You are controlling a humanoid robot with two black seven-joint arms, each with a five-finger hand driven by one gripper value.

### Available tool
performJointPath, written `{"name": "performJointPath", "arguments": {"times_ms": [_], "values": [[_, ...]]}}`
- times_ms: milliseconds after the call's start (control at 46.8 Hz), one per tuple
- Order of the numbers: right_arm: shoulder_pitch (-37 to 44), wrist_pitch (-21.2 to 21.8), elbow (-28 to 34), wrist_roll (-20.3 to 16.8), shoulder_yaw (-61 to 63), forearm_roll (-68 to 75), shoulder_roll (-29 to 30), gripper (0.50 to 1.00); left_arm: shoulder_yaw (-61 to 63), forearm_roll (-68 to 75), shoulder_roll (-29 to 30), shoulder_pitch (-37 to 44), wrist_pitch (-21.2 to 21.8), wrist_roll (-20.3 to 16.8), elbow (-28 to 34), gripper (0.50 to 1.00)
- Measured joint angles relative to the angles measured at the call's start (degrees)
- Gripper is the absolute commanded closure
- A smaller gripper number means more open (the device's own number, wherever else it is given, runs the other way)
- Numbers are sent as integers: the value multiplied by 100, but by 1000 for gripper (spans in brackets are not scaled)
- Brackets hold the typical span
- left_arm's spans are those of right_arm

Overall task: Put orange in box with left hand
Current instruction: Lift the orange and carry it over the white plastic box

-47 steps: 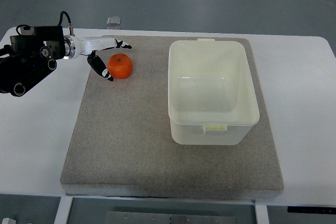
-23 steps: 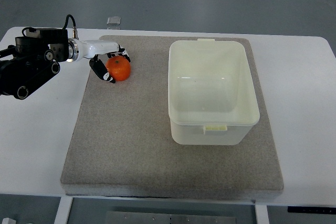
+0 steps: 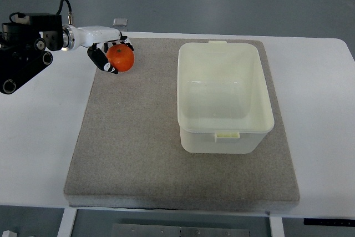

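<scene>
One arm was in frame, the left, coming in from the picture's left edge at about 10 o'clock of the scene: black motor housing and cabling at the edge, then a white forearm section reaching right. Left hand [image 3: 106,54] sat over the far-left corner of the grey mat [image 3: 138,154], fingers [image 3: 100,59] curled around the orange [image 3: 120,58], one dark-tipped finger wrapped at the fruit's 8 o'clock side, others closed over its 12 o'clock side. Hand was closed onto the fruit, not spread; most of the orange's right half showed clear of the fingers. Could not tell from this steep view whether the orange was lifted off the mat or touching it. Orange was well apart from the box [image 3: 224,131], sitting at roughly 10 o'clock from it. Box was a pale, translucent rectangular tub, upright, open top, nothing visible inside, resting on the right half of the mat with a small tab on its 12 o'clock rim and another on its 6 o'clock rim. Mat lay on a white table [image 3: 321,109], which showed bare on both sides. Small clear item [image 3: 120,23] lay at the table's far edge, at 12 o'clock from the hand; too small to identify.
</scene>
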Motion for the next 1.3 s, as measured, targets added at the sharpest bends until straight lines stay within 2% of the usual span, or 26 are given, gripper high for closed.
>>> {"name": "performJointPath", "arguments": {"times_ms": [214,471,620,877,1070,1305], "values": [[0,0,0,1,0,0,0,568,-67,-103,80,-490,-311,-11,-255,1000],[0,0,0,0,0,0,0,568,-143,-409,435,-840,-468,-12,-1708,1000],[0,0,0,0,0,0,0,568,-261,-531,423,-1110,-476,-11,-2184,1000],[0,0,0,0,0,0,0,568,-185,-468,-347,-1406,-791,30,-2202,1000],[1,0,0,0,0,0,0,568,140,-400,-1055,-1397,-798,112,-1908,1000],[0,0,0,0,0,0,0,568,286,-137,-1475,-1293,-782,130,-1634,1000]]}}
